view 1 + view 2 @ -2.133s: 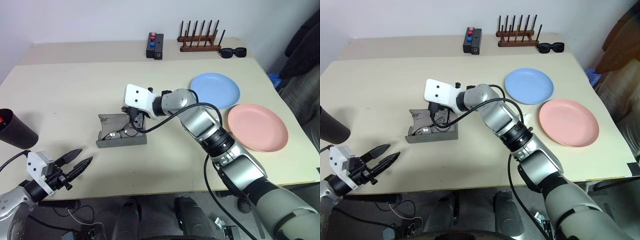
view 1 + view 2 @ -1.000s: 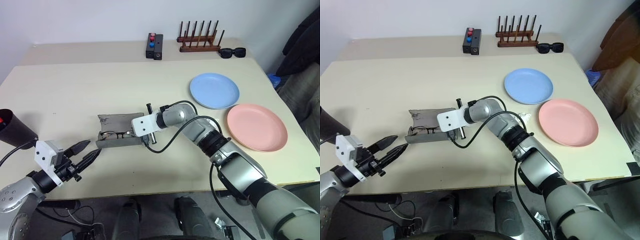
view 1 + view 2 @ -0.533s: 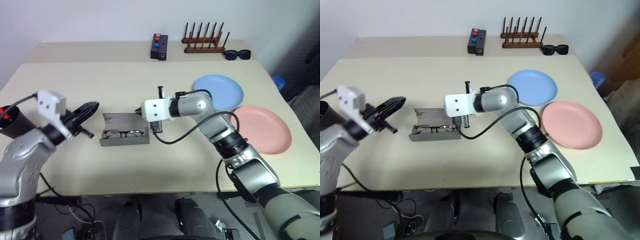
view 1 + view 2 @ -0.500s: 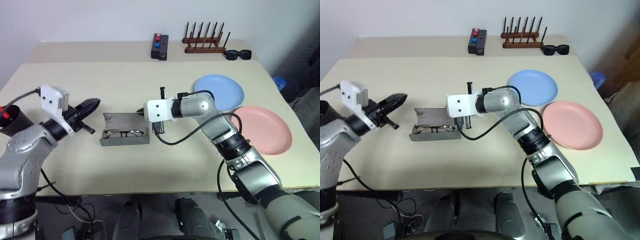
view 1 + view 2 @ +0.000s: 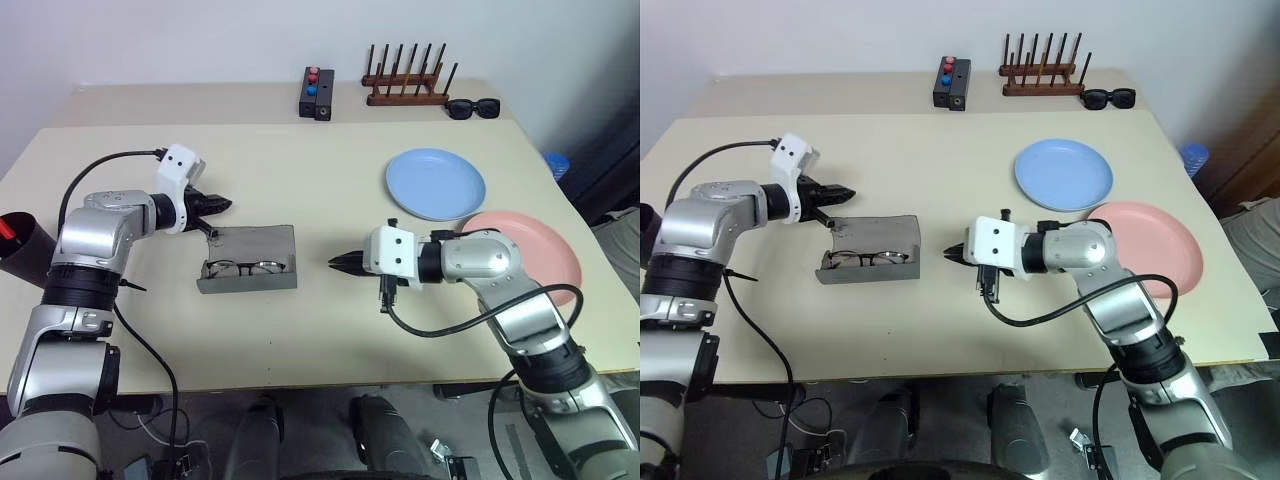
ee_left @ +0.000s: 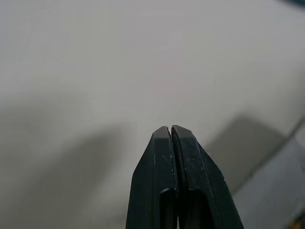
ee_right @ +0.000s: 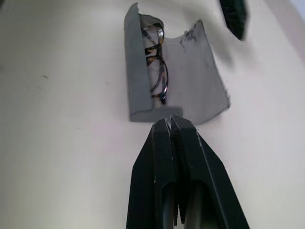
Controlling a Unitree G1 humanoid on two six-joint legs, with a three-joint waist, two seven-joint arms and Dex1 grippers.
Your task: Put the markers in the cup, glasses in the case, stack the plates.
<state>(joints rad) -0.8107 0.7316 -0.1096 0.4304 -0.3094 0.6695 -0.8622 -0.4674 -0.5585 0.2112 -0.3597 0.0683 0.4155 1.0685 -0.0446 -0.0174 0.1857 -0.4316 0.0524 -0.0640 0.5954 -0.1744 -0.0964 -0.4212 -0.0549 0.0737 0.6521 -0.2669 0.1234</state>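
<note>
The grey case (image 5: 248, 243) lies open mid-table with the wire-framed glasses (image 5: 240, 268) in its front half. My left gripper (image 5: 224, 204) is shut and empty, its tips just off the back left corner of the case lid. To the right of the case, a short gap away, my right gripper (image 5: 335, 263) is shut on nothing and points at it. The right wrist view has the case (image 7: 195, 76) and glasses (image 7: 156, 71) ahead of the closed fingers. The blue plate (image 5: 435, 184) and pink plate (image 5: 1170, 245) lie side by side at the right. The black cup (image 5: 25, 250) at the far left holds a red-capped marker (image 5: 6, 226).
Along the back of the table stand a black box with red and blue buttons (image 5: 316, 93), a wooden peg rack (image 5: 408, 88) and black sunglasses (image 5: 470, 106). My right arm reaches over the near side of the pink plate.
The left gripper has closed and swung forward from the near left to the case's back left corner. The right gripper has drawn back rightward, off the case.
</note>
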